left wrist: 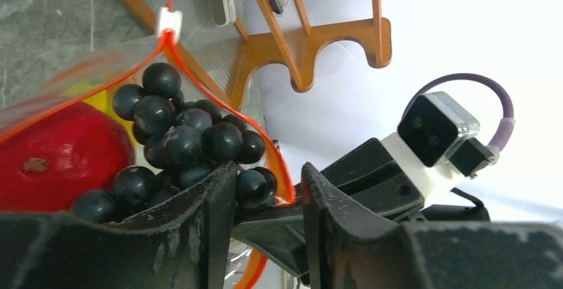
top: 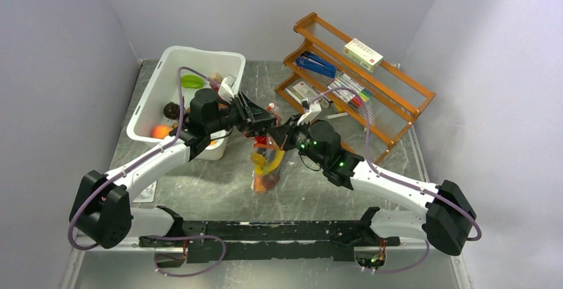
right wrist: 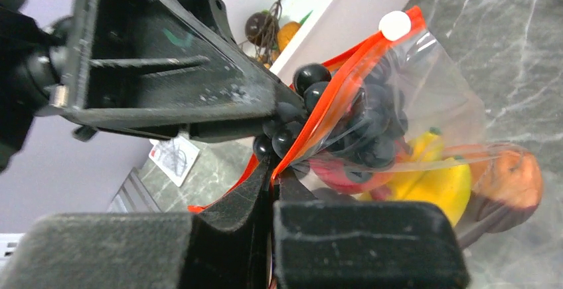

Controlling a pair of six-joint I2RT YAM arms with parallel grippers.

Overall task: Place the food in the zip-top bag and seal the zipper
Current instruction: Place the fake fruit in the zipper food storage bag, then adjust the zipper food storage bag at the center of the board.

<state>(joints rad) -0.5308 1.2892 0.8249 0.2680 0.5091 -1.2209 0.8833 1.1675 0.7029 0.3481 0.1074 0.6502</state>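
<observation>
The zip-top bag (top: 267, 169) hangs upright over the table with its mouth up. My right gripper (right wrist: 275, 168) is shut on the bag's orange-red zipper (right wrist: 345, 80) rim and holds that mouth up. The white slider tab (left wrist: 168, 20) sits at the strip's far end. A dark bunch of grapes (left wrist: 179, 136) rests in the mouth, on top of a red round fruit (left wrist: 60, 156). Lower in the bag lie the yellow banana bunch (right wrist: 431, 183) and an orange fruit (right wrist: 511, 179). My left gripper (left wrist: 267, 169) is open at the mouth, one finger against the grapes, gripping nothing.
A white bin (top: 153, 103) at the back left holds an orange fruit (top: 160, 131), a green item (top: 192, 81) and other toys. A wooden rack (top: 392, 103) with boxes and pens stands at the back right. A small paper card (right wrist: 174, 156) lies on the table near the bin.
</observation>
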